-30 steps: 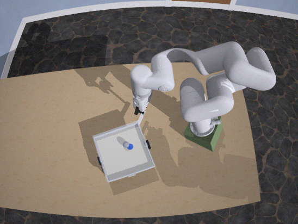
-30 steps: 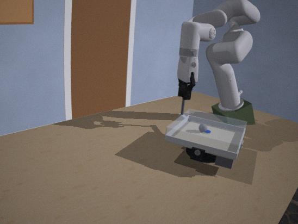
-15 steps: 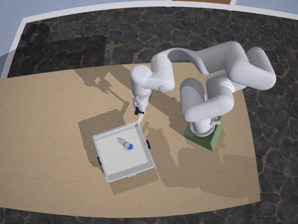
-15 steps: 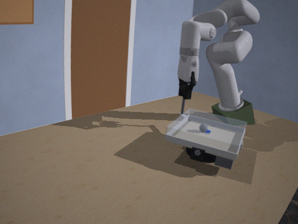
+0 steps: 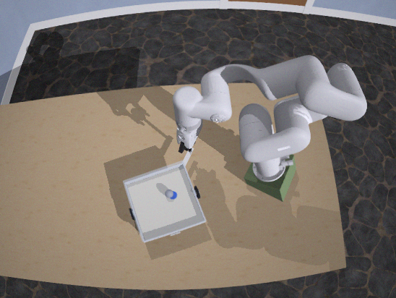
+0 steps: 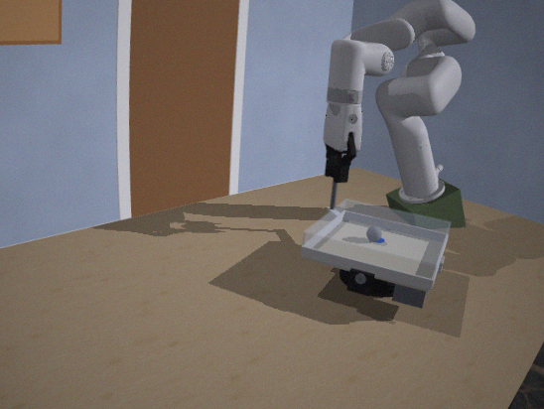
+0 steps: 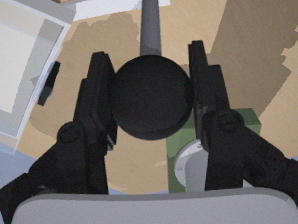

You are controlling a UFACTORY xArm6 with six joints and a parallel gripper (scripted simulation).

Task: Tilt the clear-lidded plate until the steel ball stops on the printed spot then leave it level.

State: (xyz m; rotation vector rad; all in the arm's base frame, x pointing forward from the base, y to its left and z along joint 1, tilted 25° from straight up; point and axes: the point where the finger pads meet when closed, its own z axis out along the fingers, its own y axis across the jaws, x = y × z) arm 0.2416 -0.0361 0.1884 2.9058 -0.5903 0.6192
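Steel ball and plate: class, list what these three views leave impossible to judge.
- Spot: mostly covered by the ball in the top view; centring unclear.
- Plate tilt: too slight to read in the exterior view.
- Ball: outside the wrist view, where the end effector and knob fill the frame.

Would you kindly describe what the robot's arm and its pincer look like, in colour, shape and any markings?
The arm is smooth, matte white, built of thick rounded links with bulbous joints. A grey band circles the wrist link, and a small round cap sits on one joint. It rises from a green block base. The pincer is black, with two jointed, angular fingers. No cables show.
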